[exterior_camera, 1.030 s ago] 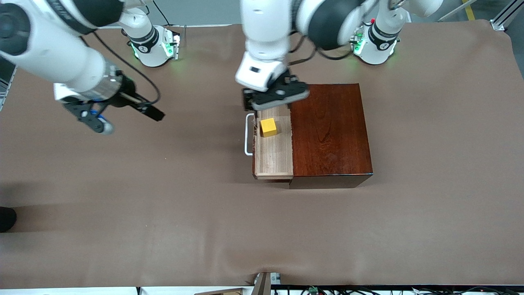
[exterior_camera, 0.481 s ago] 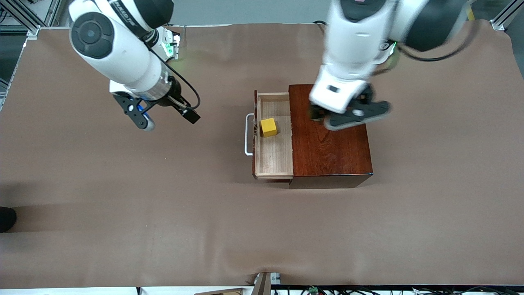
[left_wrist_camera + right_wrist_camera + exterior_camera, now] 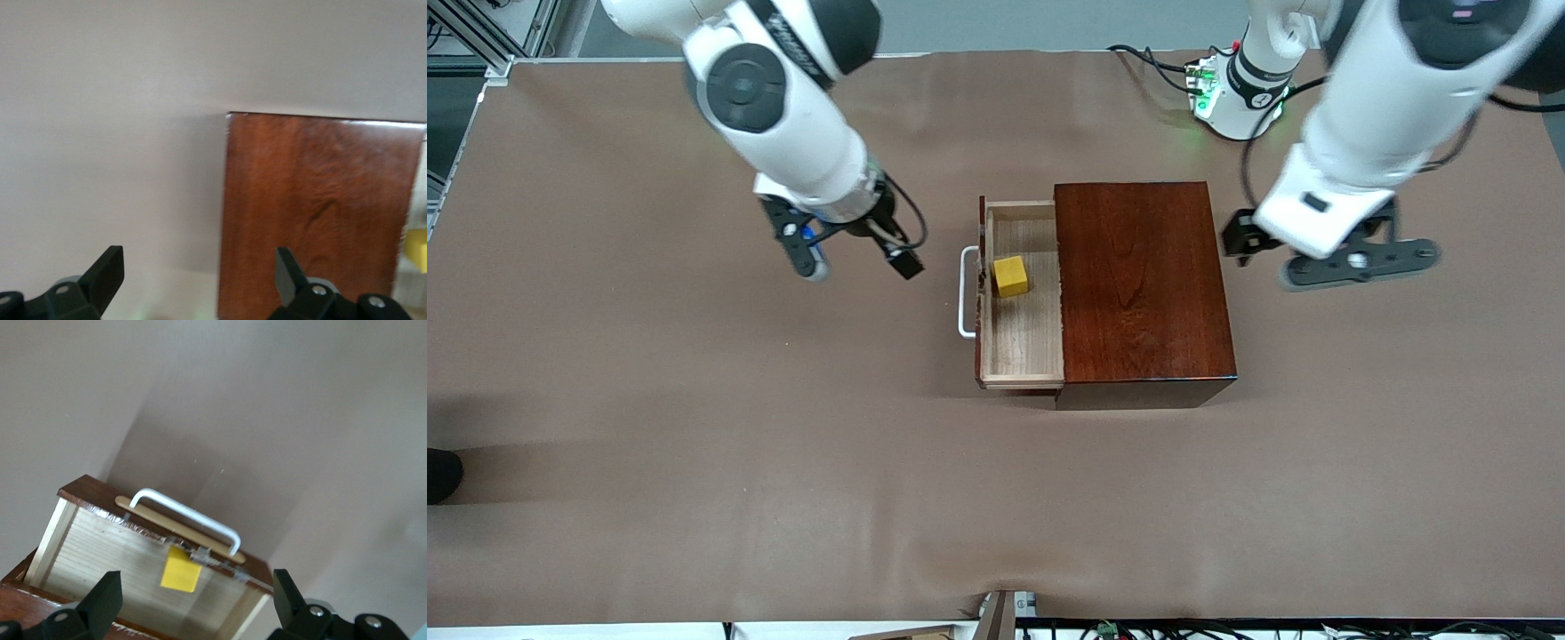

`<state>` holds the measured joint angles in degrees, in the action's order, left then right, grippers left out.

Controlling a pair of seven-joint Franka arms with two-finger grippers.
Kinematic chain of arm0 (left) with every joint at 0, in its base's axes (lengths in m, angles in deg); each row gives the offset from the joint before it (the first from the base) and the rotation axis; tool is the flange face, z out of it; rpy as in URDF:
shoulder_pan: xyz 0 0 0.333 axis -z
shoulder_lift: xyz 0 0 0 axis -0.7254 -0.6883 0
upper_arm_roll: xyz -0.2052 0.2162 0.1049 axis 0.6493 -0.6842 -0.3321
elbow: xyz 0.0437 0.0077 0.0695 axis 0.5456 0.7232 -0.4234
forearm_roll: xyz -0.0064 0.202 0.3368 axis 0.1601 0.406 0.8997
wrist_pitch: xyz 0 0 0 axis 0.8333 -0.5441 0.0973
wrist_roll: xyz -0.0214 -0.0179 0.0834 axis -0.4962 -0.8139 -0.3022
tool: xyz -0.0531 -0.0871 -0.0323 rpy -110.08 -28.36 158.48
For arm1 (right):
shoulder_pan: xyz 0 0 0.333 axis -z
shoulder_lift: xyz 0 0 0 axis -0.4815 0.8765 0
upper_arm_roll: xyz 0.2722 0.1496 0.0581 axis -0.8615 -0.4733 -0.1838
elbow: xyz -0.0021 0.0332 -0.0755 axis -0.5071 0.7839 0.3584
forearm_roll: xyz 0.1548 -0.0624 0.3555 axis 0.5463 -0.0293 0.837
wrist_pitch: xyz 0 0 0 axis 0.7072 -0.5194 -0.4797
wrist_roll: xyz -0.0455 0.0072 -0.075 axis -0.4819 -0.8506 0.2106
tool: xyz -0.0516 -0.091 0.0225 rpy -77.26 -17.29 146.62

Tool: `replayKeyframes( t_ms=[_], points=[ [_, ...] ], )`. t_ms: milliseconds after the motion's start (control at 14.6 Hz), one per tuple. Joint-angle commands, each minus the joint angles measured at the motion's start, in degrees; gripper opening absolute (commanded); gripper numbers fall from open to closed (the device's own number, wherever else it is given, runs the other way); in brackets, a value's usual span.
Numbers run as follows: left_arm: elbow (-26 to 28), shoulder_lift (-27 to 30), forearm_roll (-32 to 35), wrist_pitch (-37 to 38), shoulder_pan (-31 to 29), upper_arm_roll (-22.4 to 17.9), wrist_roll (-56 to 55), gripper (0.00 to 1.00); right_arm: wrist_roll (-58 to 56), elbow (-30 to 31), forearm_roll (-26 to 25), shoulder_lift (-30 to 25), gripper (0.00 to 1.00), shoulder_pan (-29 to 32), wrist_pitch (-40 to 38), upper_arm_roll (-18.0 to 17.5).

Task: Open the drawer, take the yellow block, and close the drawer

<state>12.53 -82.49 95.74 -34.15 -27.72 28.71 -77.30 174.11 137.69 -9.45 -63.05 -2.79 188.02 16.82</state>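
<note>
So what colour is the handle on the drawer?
White. The handle is a thin U-shaped bar on the open drawer; the right wrist view shows it best.

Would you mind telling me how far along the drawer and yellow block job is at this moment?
Done: the drawer is pulled open. In hand: the open, empty right gripper hangs over the table beside the handle. The yellow block lies in the drawer. The open left gripper is still moving away, past the box. Left: take the block, close the drawer.

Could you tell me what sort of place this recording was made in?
Probably a robotics lab: two white robot arms bolted along a brown-covered table, aluminium framing at its corners, loose cables along its edge.
</note>
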Motion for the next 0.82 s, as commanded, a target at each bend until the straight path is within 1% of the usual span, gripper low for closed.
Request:
replayKeyframes(
  t_ms=[0, 343, 412, 755],
  points=[
    [6.4, 6.0, -3.3, -0.5, -5.4, 0.6, 6.7, 1.0, 4.6, -1.0, 1.0, 2.1, 1.0, -2.3, 2.5, 0.6],
    [12.3, 10.2, -3.3, -0.9, -11.2, 0.4, 15.4, 1.0, 11.7, -1.0, 0.6, 4.6, 1.0, -5.3, 6.5, 0.7],
    [13.4, 10.8, -3.3, -1.0, -13.1, 0.5, 16.8, 1.0, 12.2, -1.1, 0.7, 5.5, 1.0, -5.9, 7.2, 0.7],
    [13.9, 11.1, -3.4, -2.5, -17.2, 0.5, 18.1, 1.0, 14.4, -3.4, 0.4, 10.1, 1.0, -9.2, 7.8, 0.7]
  ],
)
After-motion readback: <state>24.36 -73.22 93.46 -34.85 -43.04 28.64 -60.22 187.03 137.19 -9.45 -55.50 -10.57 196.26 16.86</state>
